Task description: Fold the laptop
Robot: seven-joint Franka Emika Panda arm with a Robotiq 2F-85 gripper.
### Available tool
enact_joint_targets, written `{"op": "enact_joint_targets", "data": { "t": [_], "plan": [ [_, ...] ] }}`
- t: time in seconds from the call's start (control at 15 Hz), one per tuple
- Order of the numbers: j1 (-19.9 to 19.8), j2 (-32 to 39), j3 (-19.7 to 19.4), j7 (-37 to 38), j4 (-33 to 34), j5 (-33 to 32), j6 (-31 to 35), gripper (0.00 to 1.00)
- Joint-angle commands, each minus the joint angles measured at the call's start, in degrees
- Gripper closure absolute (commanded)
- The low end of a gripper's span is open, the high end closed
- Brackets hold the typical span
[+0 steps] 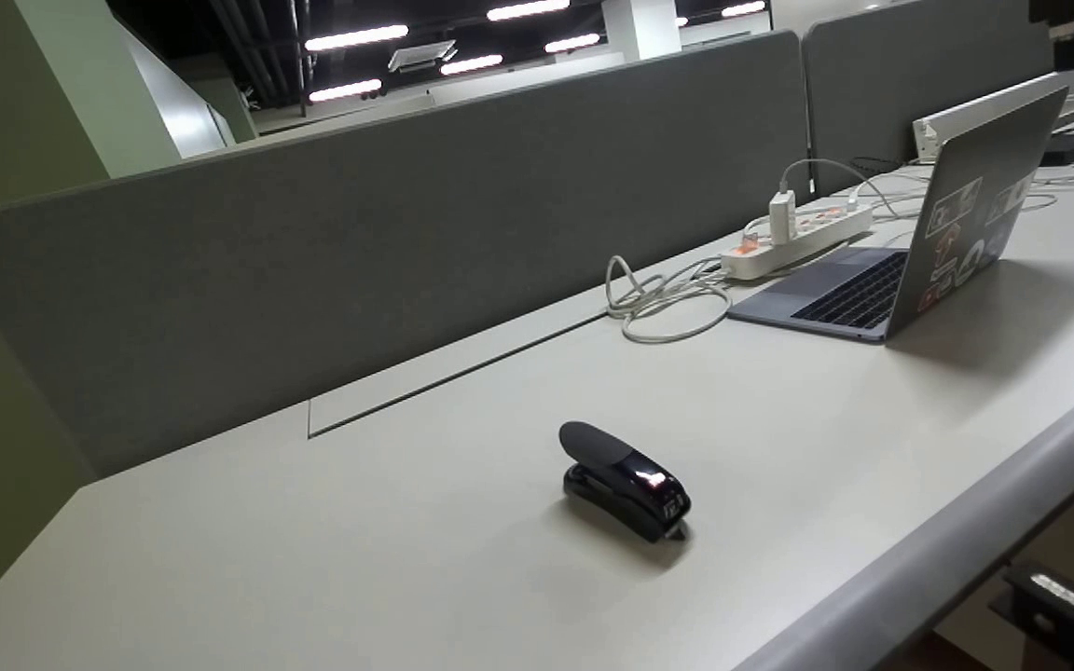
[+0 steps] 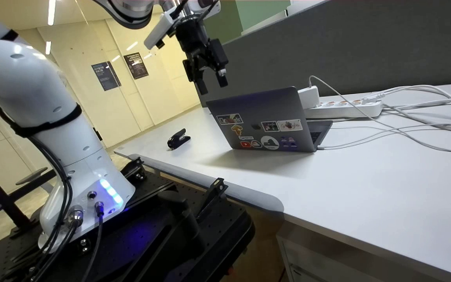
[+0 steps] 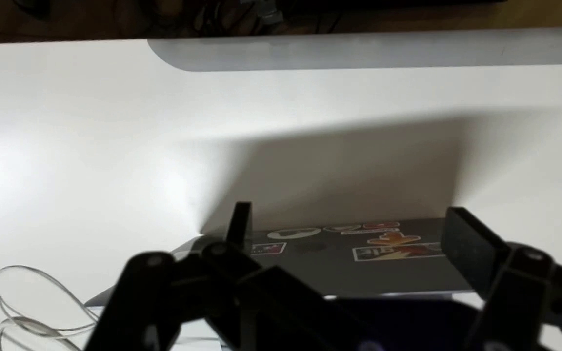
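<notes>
The silver-grey laptop stands open on the desk in both exterior views (image 1: 989,210) (image 2: 262,127). Its lid is raised and its stickered outer face is turned towards the robot base. The dark keyboard (image 1: 859,291) shows behind the lid. My gripper (image 2: 212,83) is open and empty, pointing down above the lid's top edge, near one upper corner, apart from it. In the wrist view the open fingers (image 3: 349,214) frame the stickered lid (image 3: 320,270) from above. The laptop's base is mostly hidden there by the gripper body.
A white power strip (image 1: 803,240) with loose cables (image 2: 409,129) lies behind the laptop, against the grey partition (image 1: 453,224). A cable runs to the laptop's side. A black stapler-like object (image 1: 626,480) lies on the desk (image 1: 360,540). The desk's front edge (image 2: 210,184) faces the robot base.
</notes>
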Motion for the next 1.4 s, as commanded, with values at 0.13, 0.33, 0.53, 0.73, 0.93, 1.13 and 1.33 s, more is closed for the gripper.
{"op": "enact_joint_targets", "data": {
  "t": [0.13, 0.33, 0.53, 0.73, 0.93, 1.13, 1.33],
  "plan": [
    [-0.42, 7.59, -1.73, -2.08, -0.02, -0.25, 11.97, 0.00],
    [-0.51, 7.87, -1.02, -2.03, -0.02, 0.23, 12.08, 0.00],
    [-0.52, 9.52, -1.08, -2.42, 0.05, 0.19, 13.49, 0.00],
    [-0.84, 10.27, -1.02, -2.02, 0.18, -0.30, 14.50, 0.00],
    [-1.85, 12.12, -0.93, -0.47, 0.73, -1.51, 16.62, 0.00],
    [-3.10, 14.10, -1.05, -0.12, 1.03, -2.46, 19.89, 0.00],
    [-4.08, 16.29, -1.17, 0.17, 1.75, -2.94, 22.92, 0.00]
  ]
}}
